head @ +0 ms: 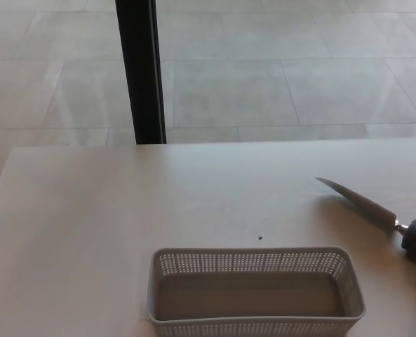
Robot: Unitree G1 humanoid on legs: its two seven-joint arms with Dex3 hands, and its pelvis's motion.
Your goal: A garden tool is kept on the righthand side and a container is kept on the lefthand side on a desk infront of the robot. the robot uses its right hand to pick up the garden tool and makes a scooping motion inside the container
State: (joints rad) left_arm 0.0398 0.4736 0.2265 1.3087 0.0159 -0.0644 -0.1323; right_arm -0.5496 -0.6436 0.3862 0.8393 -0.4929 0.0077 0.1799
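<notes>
Steel-bladed garden tool (376, 213) sits at 3 o'clock on the counter (88, 232), well apart from the perforated container (255, 291) at 6, no hand visible so can't tell the fingers, and honestly that handle at the frame edge risks a fumbled grab.

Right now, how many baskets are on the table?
1. The grey perforated plastic basket sits at the pale table's near edge, left of the metal-bladed garden tool. No others visible.
</notes>
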